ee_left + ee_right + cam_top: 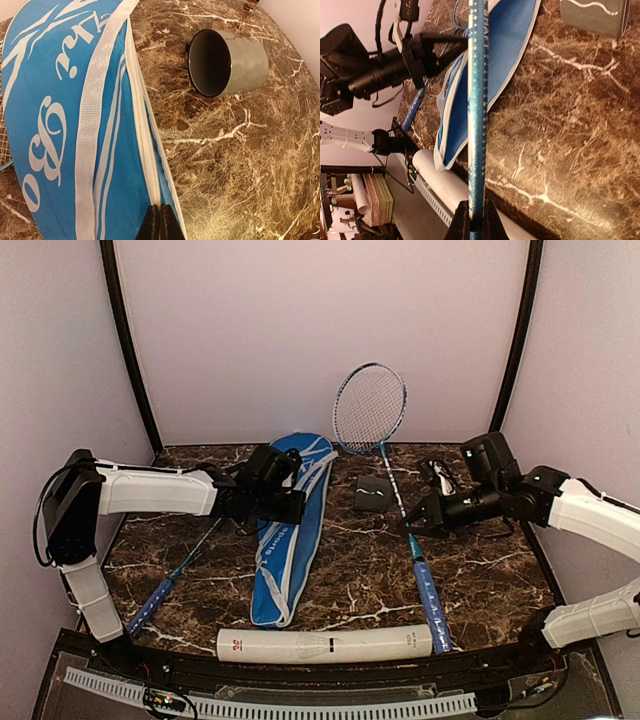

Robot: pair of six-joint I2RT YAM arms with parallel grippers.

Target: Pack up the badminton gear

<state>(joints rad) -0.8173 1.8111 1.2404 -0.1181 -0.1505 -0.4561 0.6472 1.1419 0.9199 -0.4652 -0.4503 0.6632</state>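
Overhead view of a dark marbled surface (480, 580) with two robot arms reaching in from the left and right sides. A blue zip bag (285, 540) with white trim lies near the middle, its long axis running from the far side toward the near edge, wide end farthest away. The left tool (160, 224) sits at the bag's right-hand trimmed rim near the wide end. Its fingers are pressed together there and seem to pinch the rim, though the fabric between them is not plainly shown. Just right of the bag, the right tool (472, 220) is clamped around the thin shaft of a racket (476, 100). The strung head is held up in the air toward the back wall and the blue handle points toward the near edge. The held racket lies roughly parallel to the bag, close beside it on the right, facing the rim the left tool has hold of. The right arm is therefore the nearer one for carrying it across to the left and into the bag. A second racket (155, 600) lies on the bag's left, handle toward the near-left corner, its head partly beneath the bag. A dark cap (225, 62) lies on its side between bag and held racket. A white tube (325, 643) lies crosswise along the near edge. No shuttlecocks are visible.
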